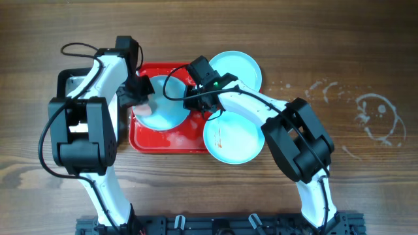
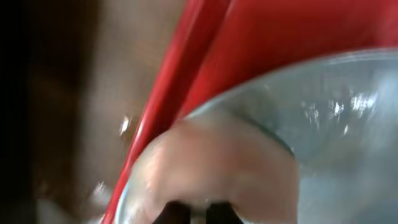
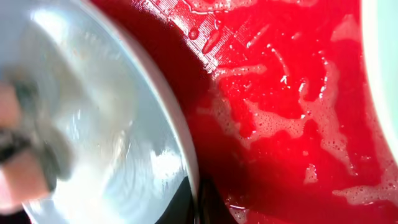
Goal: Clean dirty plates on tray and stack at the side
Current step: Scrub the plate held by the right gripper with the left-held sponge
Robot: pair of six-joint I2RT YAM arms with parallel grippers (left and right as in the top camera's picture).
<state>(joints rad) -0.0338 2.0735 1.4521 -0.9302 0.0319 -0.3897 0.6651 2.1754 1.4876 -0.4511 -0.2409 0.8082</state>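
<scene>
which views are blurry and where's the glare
overhead: sharp, evenly lit, only soft shadows; left wrist: heavily blurred, plate and pinkish blob smeared, left edge dark; right wrist: plate blurred with glare streaks, foamy tray fairly crisp

plates (image 1: 236,68): three, all round and light blue | red tray (image 1: 147,142): one | pink sponge (image 1: 142,108): one | robot arms (image 1: 85,130): two | grippers: two, left gripper (image 1: 139,91) and right gripper (image 1: 193,98) | dark tray (image 1: 64,81): one | wood table (image 1: 366,183): one
</scene>
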